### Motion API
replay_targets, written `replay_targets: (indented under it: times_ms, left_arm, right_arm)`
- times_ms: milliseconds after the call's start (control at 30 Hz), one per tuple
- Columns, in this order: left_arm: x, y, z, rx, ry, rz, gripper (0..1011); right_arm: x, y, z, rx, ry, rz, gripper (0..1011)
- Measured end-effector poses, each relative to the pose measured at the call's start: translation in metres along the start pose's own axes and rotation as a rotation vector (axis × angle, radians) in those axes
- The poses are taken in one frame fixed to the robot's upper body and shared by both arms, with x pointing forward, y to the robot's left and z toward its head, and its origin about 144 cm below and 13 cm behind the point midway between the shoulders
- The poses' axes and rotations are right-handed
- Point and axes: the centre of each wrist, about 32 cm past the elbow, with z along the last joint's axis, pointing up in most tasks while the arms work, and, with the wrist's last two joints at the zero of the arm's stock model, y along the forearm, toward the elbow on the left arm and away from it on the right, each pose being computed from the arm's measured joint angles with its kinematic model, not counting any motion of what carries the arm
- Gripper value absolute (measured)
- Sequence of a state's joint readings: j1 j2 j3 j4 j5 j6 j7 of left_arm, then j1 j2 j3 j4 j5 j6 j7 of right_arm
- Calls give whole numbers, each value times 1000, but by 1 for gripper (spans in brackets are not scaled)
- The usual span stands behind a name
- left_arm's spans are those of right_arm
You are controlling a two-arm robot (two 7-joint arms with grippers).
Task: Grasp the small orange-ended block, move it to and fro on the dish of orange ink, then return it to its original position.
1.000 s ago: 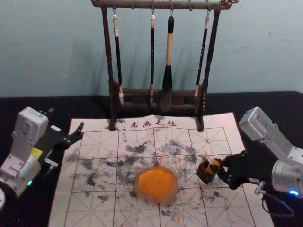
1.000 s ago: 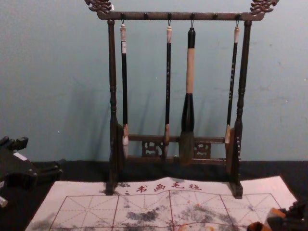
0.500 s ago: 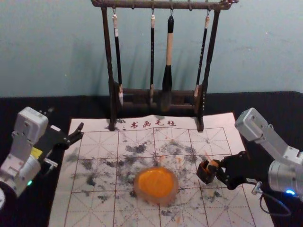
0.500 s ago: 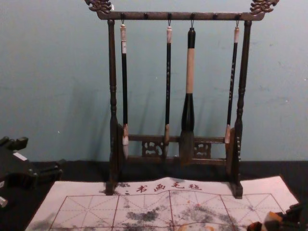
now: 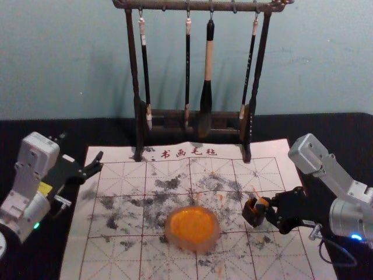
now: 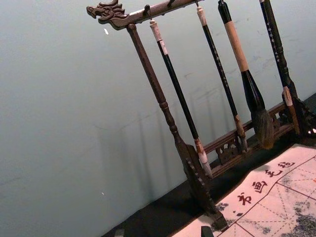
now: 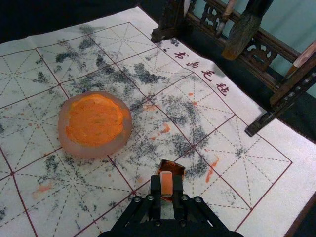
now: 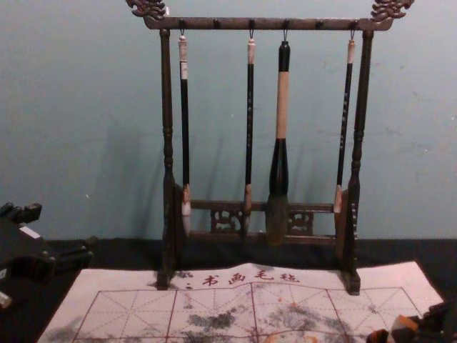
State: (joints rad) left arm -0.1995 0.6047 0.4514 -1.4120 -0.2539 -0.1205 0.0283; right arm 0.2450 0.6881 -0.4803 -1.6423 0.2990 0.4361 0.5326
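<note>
Grip check
We record the right gripper (image 5: 268, 207) holding the block (image 7: 167, 183) at the dark box (image 5: 252, 216), left gripper (image 5: 81, 147) parked wide at left

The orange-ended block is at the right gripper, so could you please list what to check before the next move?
1. Orange-ended block between the right gripper's fingers: ok, one on each side.
2. Block clear of the dark box: cannot tell.
3. Ink on the block's hidden end: cannot tell.
4. Dish holding orange ink: ok.
5. Left gripper away from dish and box: ok, off to the left.
</note>
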Motion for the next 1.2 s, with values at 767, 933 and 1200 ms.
replay_targets:
  times_ms: [767, 933, 1200]
  left_arm:
    - [0, 0, 0, 0, 0, 0, 1001]
    - [0, 0, 0, 0, 0, 0, 1001]
    - [0, 0, 0, 0, 0, 0, 1001]
  right_arm:
    - [0, 0, 0, 2, -1, 0, 280]
    - [0, 0, 0, 2, -1, 0, 421]
    - [0, 0, 0, 2, 0, 0, 704]
